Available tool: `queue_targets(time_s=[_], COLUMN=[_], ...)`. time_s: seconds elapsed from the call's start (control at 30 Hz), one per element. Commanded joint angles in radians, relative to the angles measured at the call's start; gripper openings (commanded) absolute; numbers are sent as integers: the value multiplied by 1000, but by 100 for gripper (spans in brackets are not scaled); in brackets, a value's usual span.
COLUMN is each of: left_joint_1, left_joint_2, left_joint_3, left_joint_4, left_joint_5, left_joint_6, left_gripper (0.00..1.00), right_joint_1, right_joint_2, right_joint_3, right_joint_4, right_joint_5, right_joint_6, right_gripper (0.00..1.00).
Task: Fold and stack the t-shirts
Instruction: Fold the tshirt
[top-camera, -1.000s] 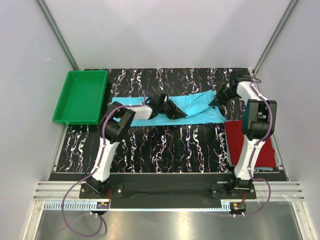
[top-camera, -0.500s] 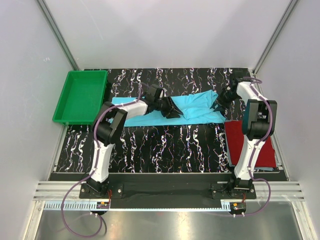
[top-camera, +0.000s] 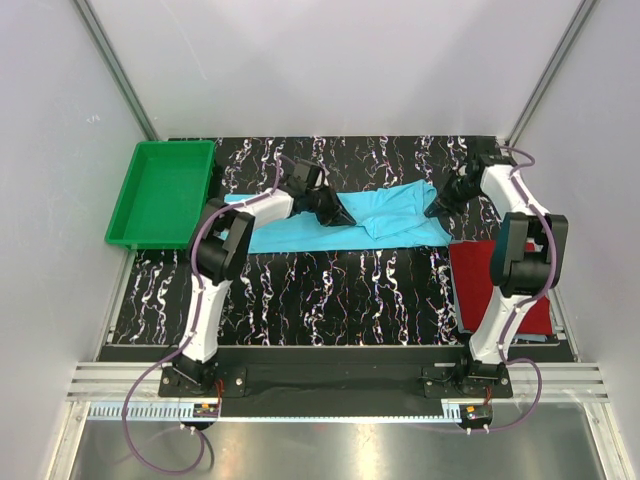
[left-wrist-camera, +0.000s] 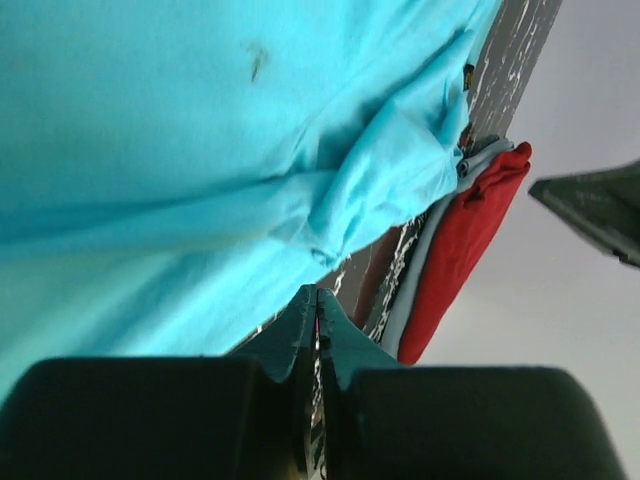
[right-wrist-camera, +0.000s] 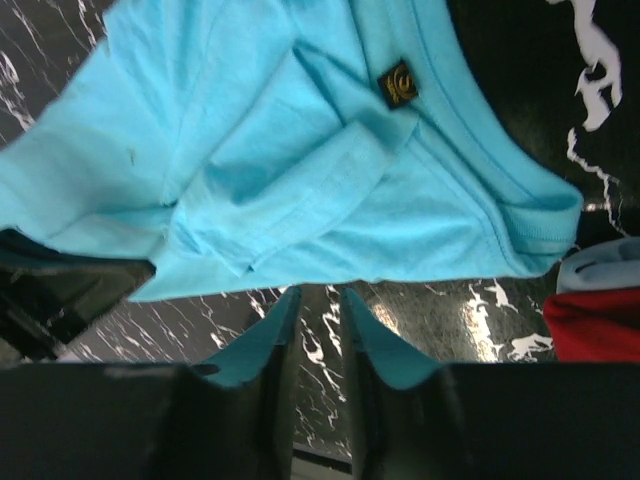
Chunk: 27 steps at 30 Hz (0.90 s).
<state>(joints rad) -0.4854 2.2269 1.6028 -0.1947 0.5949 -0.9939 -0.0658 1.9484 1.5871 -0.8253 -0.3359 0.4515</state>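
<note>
1. Turquoise t-shirt (top-camera: 395, 215): lies lengthwise, left to right, across the far half of the worktop (top-camera: 330, 290). The left part is flat and the right part is rumpled. One sleeve is doubled over the body.
2. The collar is at the right end. A small dark neck label (right-wrist-camera: 397, 83) with a gold mark shows inside it.
3. Dark red t-shirt (top-camera: 470, 285): a folded rectangle on the right side of the worktop, nearer than the turquoise one. Its far edge sits just beside the turquoise collar end. A pale grey-blue layer (left-wrist-camera: 415, 290) shows under it at the edge.
4. Left gripper (top-camera: 343, 217): over the middle of the turquoise shirt. In the wrist view its fingers are pressed together, tip to tip, with no cloth visible between them. A bunched fold of the shirt lies just beyond the tips.
5. Right gripper (right-wrist-camera: 315, 310): at the collar end of the shirt. Its fingers stand slightly apart, with the marbled worktop showing in the gap and nothing pinched. The shirt's near edge lies just past the tips.
6. Green plastic tray (top-camera: 165, 195): at the far left corner, well apart from both shirts.
7. The worktop is black with white marbling.
</note>
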Motion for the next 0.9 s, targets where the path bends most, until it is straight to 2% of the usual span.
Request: queue_targets(time_s=[0.0,0.13,0.87], left_joint_1=[-4,-2,34], left_joint_2=[34,22,143], left_joint_3=[52,31,190], left_joint_4=[-11,-40,-46], left_joint_5=[2,-30,-44], left_joint_6=[9,8,-6], left_gripper=[4,2,1], right_joint_1=[20,29,41], right_joint_2=[-72,-83,-103], right_joint_3=[-61,-117,-179], right_joint_4=[32,61,78], right_joint_5=[-41,-58,-63], right_joint_6=[22,45,46], right_gripper=[22,17,16])
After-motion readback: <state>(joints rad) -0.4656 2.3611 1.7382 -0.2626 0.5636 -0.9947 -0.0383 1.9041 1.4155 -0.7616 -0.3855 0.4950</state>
